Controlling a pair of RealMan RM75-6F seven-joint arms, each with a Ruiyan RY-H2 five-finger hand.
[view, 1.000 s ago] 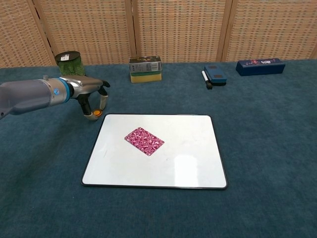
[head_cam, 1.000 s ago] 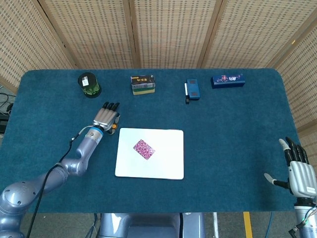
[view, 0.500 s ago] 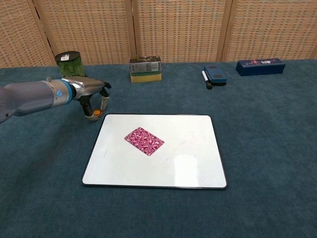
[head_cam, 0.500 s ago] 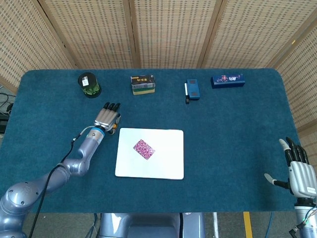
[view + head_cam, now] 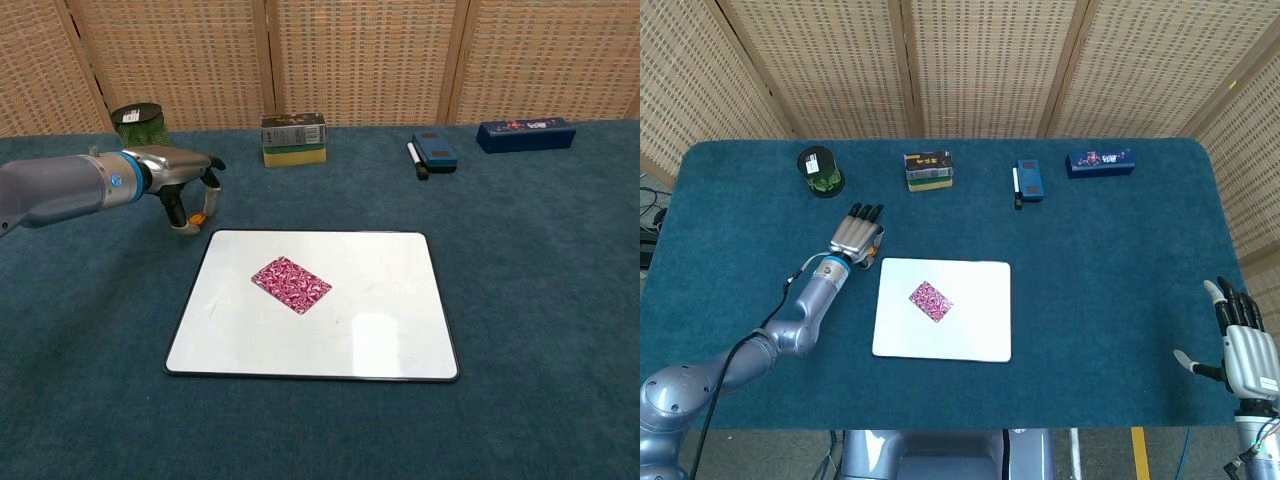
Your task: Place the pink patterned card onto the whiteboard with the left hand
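Observation:
The pink patterned card lies flat on the whiteboard, left of the board's middle and turned at an angle. My left hand hovers just off the board's far left corner, apart from the card. Its fingers curve downward and pinch a small orange object. My right hand sits at the table's near right edge, fingers spread and empty; only the head view shows it.
Along the far edge stand a dark green roll, a small box on a yellow sponge, a blue eraser beside a marker, and a long blue box.
My left hand has barely moved and is still by the whiteboard's corner. The card, the board and the right hand have not moved.

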